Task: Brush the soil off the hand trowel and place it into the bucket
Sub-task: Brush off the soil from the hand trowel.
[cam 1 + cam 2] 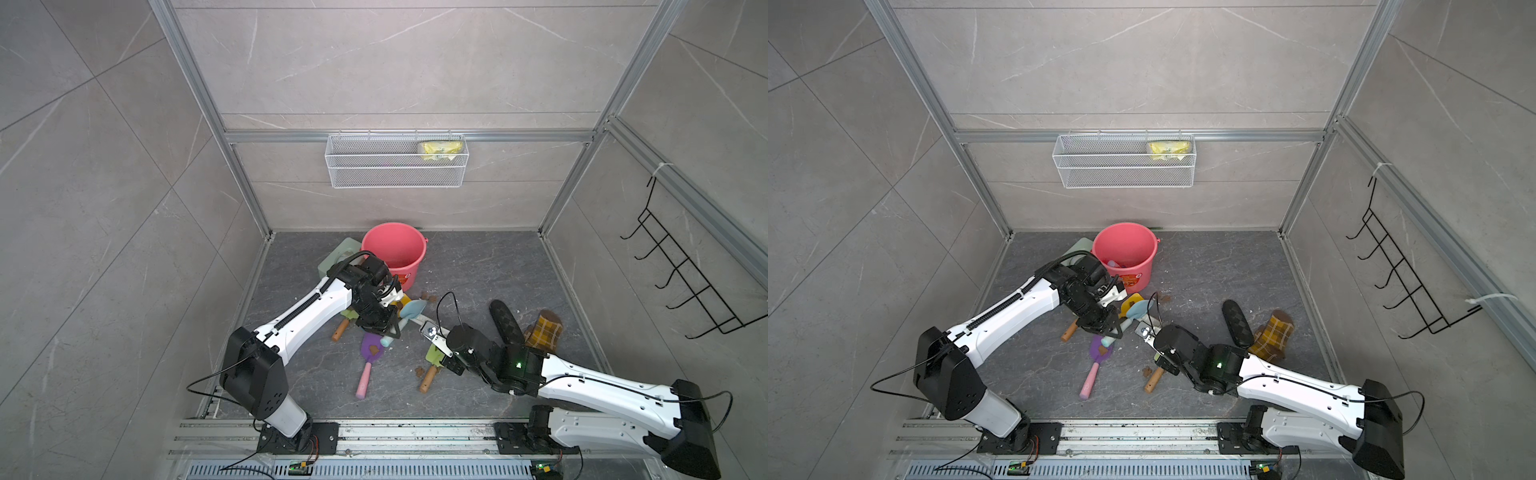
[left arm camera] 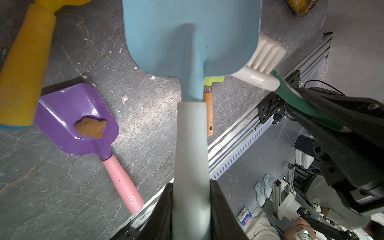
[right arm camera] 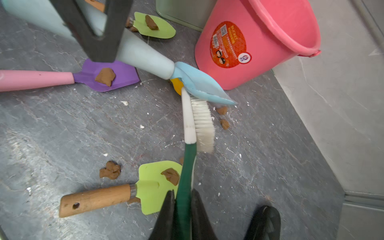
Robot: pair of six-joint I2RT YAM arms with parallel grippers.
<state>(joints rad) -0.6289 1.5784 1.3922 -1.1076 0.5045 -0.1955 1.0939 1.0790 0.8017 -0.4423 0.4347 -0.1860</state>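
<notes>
left gripper (image 2: 191,182): jaws shut tight on the pale tapered handle of the light-blue plastic hand trowel (image 2: 187,41), held clear of the dark grey stone-look desk (image 1: 478,266), mid-desk, just 6 o'clock of the round coral-pink plastic bucket (image 3: 259,62). right gripper (image 3: 182,192): jaws closed on the green-handled white-bristle scrub brush (image 3: 202,122), bristles touching the blade edge. Blade face looks clean; small brown clay-like soil lumps (image 3: 222,110) lie on the desk just beside its tip. Trowel reads light, stiff, smooth, so likely slippery and prone to twist under brush load. Mid-handle hold looks right: blade free for the bucket drop.
</notes>
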